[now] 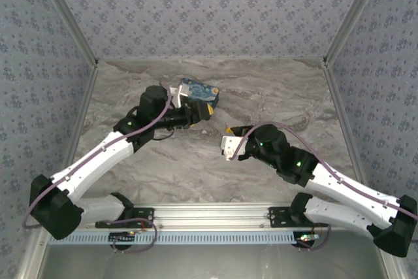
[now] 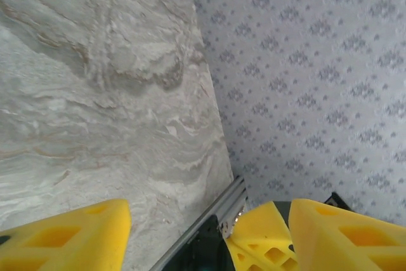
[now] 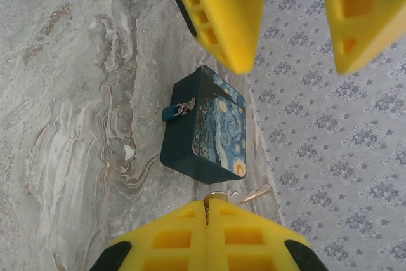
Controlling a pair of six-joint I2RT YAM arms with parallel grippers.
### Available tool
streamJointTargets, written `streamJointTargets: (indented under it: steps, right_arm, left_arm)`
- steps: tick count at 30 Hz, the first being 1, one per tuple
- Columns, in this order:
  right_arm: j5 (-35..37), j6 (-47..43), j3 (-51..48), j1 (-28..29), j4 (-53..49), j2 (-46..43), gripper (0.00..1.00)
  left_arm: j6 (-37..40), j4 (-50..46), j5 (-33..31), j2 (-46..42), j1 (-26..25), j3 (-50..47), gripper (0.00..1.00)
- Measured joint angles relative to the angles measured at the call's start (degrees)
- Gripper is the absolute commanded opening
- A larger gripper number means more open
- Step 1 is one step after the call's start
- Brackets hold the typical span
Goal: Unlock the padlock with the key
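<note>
Pinching a small silvery metal key (image 3: 244, 195) between its closed yellow fingers, the right gripper (image 3: 206, 211) hovers just short of a blue-and-yellow starry-night painted box (image 3: 212, 134) on the grey marbled table (image 3: 63, 125). A tiny blue-bodied padlock (image 3: 170, 113) with a thin silvery shackle hangs from the clasp on the box's dark side wall. In the right wrist view it sits up and to the left of the key and clearly apart from it, with the box's near corner between them. Beyond the box, the left gripper (image 3: 292, 61) hangs with its fingers spread wide and holds nothing. The task appears to be at the approach stage: the key is in hand and the lock has not been reached. The key's tip will in time have to be lined up with the padlock's keyhole, which cannot be made out from here. What the next move is, and what part the open claw may have in it, can't be told from these views.
</note>
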Motion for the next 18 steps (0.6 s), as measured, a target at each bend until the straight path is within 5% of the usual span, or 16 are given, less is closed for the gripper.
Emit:
streamJointTargets:
  steps: [18]
  right_arm:
    - [-3.8, 1.4, 0.9, -0.6, -2.1, 0.0, 0.00]
  left_arm:
    - [3.3, 4.5, 5.3, 6.9, -5.6, 2.1, 0.40]
